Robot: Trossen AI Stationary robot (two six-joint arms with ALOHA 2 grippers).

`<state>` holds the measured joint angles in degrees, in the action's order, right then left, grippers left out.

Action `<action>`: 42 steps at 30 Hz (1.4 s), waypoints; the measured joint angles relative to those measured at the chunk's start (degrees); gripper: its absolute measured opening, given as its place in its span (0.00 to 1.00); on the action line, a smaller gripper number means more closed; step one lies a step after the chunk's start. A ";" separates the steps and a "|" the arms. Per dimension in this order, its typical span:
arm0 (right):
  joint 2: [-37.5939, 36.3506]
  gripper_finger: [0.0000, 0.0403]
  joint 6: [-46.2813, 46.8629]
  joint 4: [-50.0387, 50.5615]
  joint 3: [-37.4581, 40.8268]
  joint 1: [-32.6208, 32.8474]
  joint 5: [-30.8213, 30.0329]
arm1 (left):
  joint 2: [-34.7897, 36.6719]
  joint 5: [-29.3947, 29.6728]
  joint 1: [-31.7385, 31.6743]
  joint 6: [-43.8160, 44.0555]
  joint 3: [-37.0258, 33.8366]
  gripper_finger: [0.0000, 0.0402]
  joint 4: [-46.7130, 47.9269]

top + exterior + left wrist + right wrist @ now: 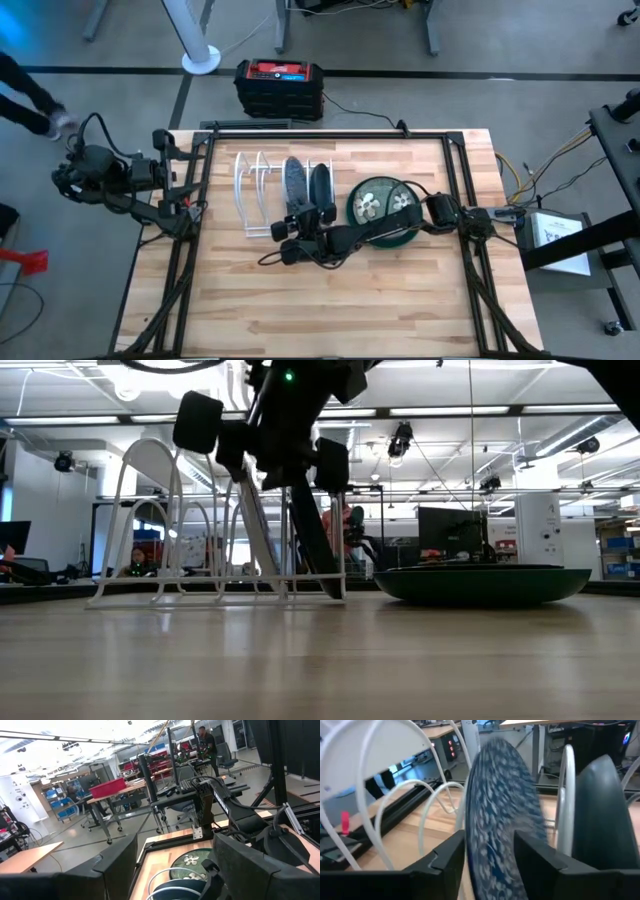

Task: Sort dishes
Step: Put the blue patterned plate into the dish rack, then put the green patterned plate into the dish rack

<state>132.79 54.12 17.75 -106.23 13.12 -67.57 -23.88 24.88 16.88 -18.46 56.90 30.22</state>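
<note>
Right end effector sits at the white wire rack, its fingers slightly parted either side of the upright blue speckled plate in a slot, not clearly gripping. Dark green plate stands in the next slot; patterned green plate lies flat on the tabletop. Left end effector waits part open and empty off the tabletop's left edge.

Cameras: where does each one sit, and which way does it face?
High: overhead, looking down on table, rack, both arms.
Low: table height, looking level at rack, green plate; right arm drops in from above.
Left wrist: off the table's left edge, looking across; own fingers in the foreground.
Right wrist: at the rack; right gripper straddles the blue speckled plate, jaws apart.
Shared: high and right wrist both show the blue speckled plate racked beside a dark plate.
</note>
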 joint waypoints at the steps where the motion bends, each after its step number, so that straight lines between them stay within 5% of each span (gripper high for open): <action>1: 0.00 0.41 -0.15 -0.03 -0.35 0.06 0.06 | 0.00 0.00 0.02 0.00 0.00 0.62 0.06; 17: -0.39 0.47 -0.60 0.39 -3.60 2.01 0.96 | 0.00 0.00 0.02 0.00 0.00 0.62 0.37; 27: -4.11 0.47 1.19 8.99 -7.02 5.36 4.62 | 0.00 0.00 0.02 1.42 -0.03 0.62 0.68; 36: -10.32 0.47 6.63 29.71 -7.04 8.23 7.96 | -1.20 -0.69 0.00 7.92 -0.14 0.62 0.52; 42: -12.70 0.47 15.96 49.87 -7.06 9.56 8.90 | -4.92 -6.41 0.02 9.76 -3.77 0.62 -7.50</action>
<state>120.09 70.07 67.62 -113.30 22.68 -58.67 -28.79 18.47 16.91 -8.70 53.14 22.72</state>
